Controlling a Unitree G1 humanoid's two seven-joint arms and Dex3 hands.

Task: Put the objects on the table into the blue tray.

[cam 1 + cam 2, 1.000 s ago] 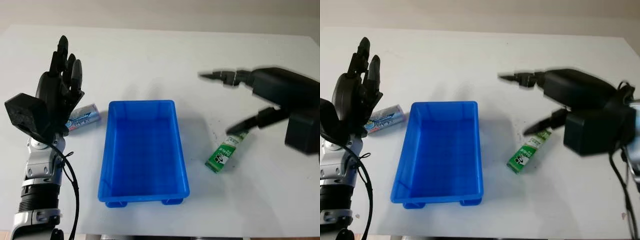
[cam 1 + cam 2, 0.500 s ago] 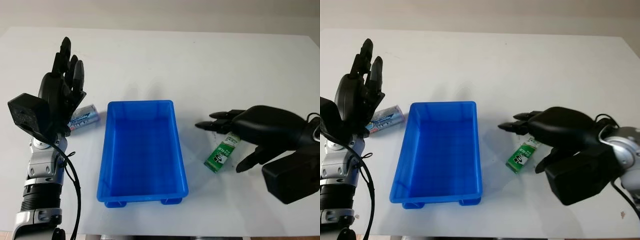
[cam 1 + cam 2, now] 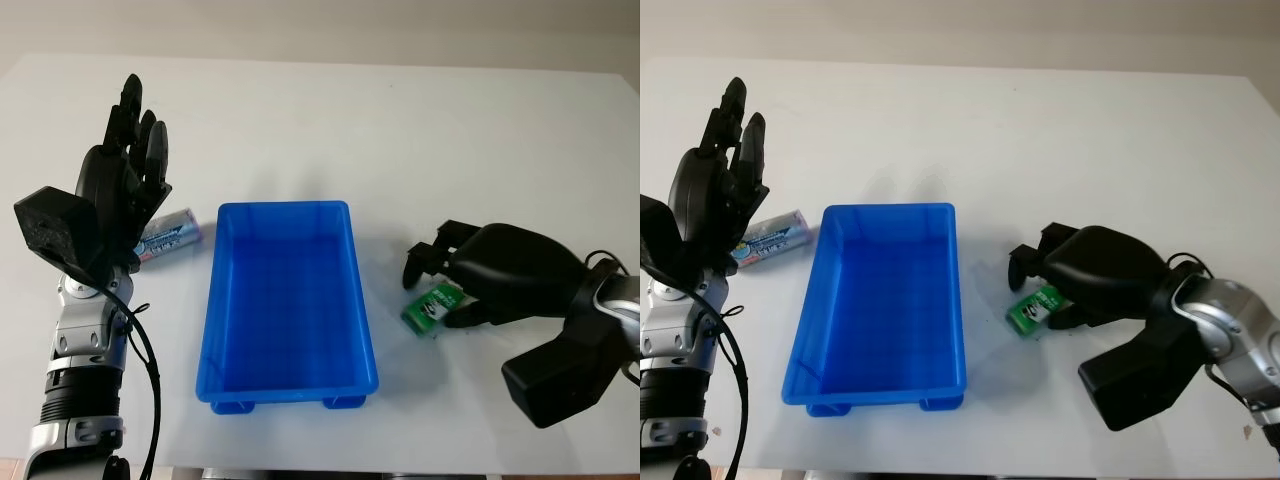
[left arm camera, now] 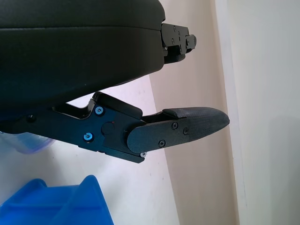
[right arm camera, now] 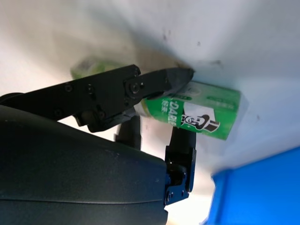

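White table [image 3: 330, 120], matte and faintly scuffed near the right side, backed by a pale wall. Blue tray [image 3: 290, 385] at centre. Right hand [image 3: 436, 285] curled over a green box [image 3: 430, 308] just right of the tray. Left hand [image 3: 125, 190] raised, open, fingers straight. Blue-white packet [image 3: 172, 233] lying behind it.

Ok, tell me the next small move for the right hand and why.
Probably finish the grasp, then lift. The right hand is down over the green box, which lies on the white table beside the blue tray, fingers curled around it. Whether the grip is firm is unclear. The left hand is open, raised above the blue-and-white packet.
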